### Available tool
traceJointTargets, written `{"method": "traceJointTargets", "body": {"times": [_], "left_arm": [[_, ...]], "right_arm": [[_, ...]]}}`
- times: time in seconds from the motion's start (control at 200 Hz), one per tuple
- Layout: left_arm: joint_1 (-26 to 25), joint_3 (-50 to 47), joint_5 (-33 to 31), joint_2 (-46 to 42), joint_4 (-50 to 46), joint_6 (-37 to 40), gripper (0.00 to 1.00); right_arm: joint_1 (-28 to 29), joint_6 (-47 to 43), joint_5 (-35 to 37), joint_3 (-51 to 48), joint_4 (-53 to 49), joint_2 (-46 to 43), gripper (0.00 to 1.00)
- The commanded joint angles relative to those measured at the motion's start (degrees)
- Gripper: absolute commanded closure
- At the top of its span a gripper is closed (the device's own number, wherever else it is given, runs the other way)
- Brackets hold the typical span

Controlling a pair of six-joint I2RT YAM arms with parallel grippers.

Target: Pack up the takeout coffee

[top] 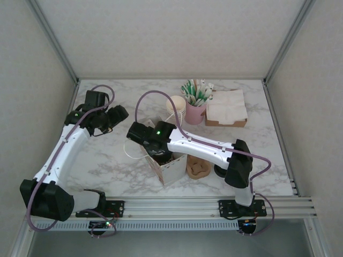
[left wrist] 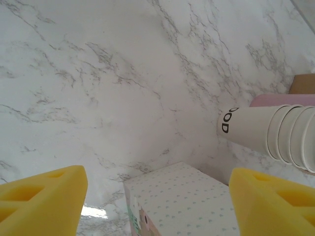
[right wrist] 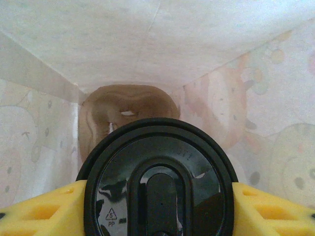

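As the right hand (right wrist: 157,211) clamps the takeout coffee (right wrist: 157,167) just under its black lid, with yellow fingers (right wrist: 44,209) pressed to it at 9 and 3 o'clock, the cup hangs inside the open paper bag (right wrist: 236,54), whose walls rise around it. At the bag's bottom, toward 12 o'clock of the lid, lies a brown pulp tray (right wrist: 123,105). I cannot tell whether the cup is touching it. The left hand (top: 120,114) hovers at 10 o'clock from the bag, its fingers wide apart and holding nothing. A stack of paper cups (top: 177,107) stands on the marble bench (top: 107,160) at 1 o'clock from the bag. The packing looks nearly done: the lidded cup is already in the bag. What seems left is seating it, letting go and lifting the hand clear.
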Motion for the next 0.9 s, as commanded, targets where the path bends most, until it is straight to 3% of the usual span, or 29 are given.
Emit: {"method": "traceJointTargets", "body": {"times": [0.0, 0.33, 0.561, 0.746, 0.896], "left_arm": [[0.2, -0.2, 0.0, -1.3, -1.7, 0.3, 0.24], [0.1, -1.5, 0.6, -2.5, -1.2, -0.2, 0.24], [0.1, -1.3, 0.9, -2.8, -1.3, -0.2, 0.24], [0.2, -1.3, 0.8, -3.1, -1.3, -0.3, 0.24], [0.2, -1.2, 0.8, -3.2, -1.5, -0.4, 0.24]], "right_arm": [[0.0, 0.3, 4.5, 2.5, -1.4, -0.2, 0.5], [-0.1, -0.6, 5.3, 1.1, 1.9, 2.6, 0.52], [-0.7, 1.2, 1.2, -4.0, 3.3, 3.1, 0.53], [-0.4, 4.9, -2.5, -8.5, 1.4, 2.7, 0.53], [-0.2, 7.1, -1.1, -9.7, -1.9, 2.9, 0.53]]}}
